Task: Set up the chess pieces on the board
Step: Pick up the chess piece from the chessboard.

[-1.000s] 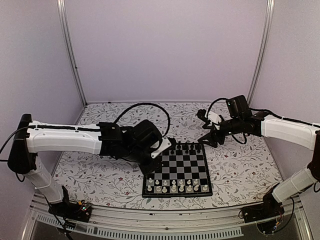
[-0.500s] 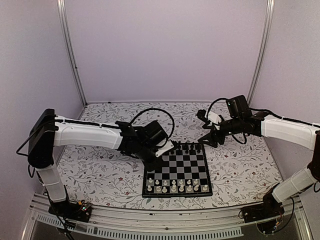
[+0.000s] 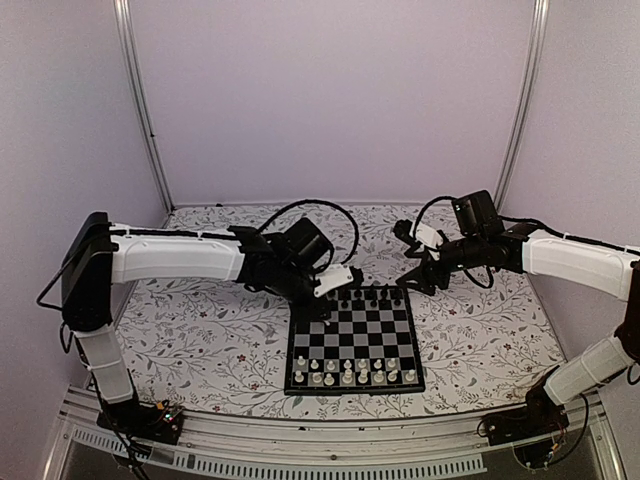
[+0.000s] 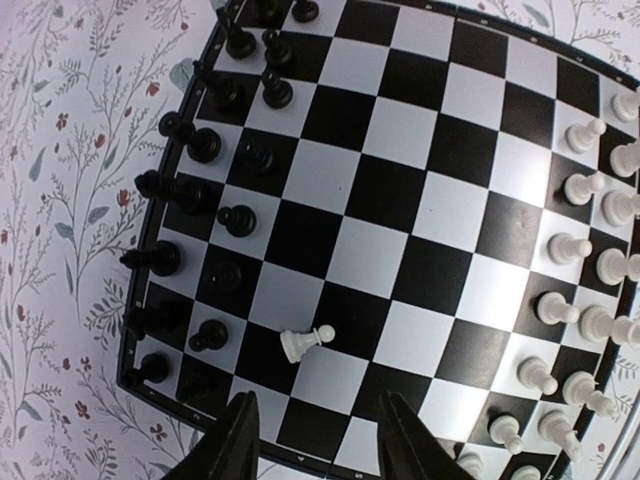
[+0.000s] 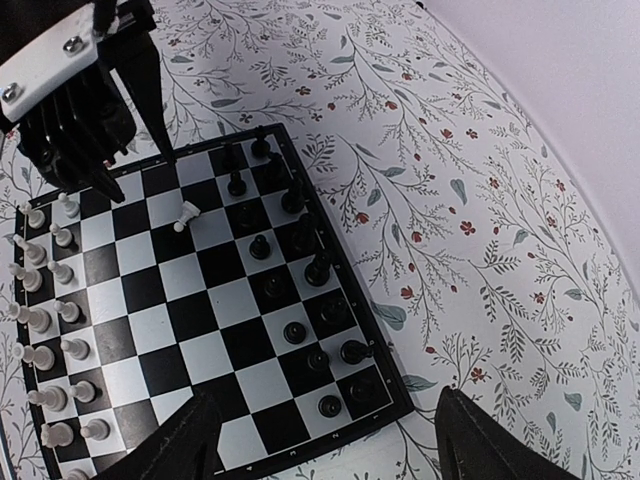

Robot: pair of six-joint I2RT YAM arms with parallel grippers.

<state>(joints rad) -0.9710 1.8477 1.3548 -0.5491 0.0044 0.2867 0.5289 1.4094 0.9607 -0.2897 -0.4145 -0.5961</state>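
Note:
The board (image 3: 352, 337) lies at the front middle of the table. Black chess pieces (image 3: 371, 296) fill its far two rows and white ones (image 3: 350, 372) its near two rows. One white pawn (image 4: 305, 342) lies tipped on its side on the board near the black rows; it also shows in the right wrist view (image 5: 187, 214). My left gripper (image 3: 328, 300) hovers open and empty above the board's far left corner, its fingers (image 4: 235, 440) just short of the pawn. My right gripper (image 3: 412, 280) is open and empty, above the far right corner.
The table has a floral-patterned cloth (image 3: 200, 330). Pale walls and metal corner posts (image 3: 140, 110) close in the back and sides. In the right wrist view the left gripper's black body (image 5: 80, 110) hangs over the board's far corner.
My left arm has swung right and away from me, bringing its gripper over the board's far left corner. The right arm has not moved.

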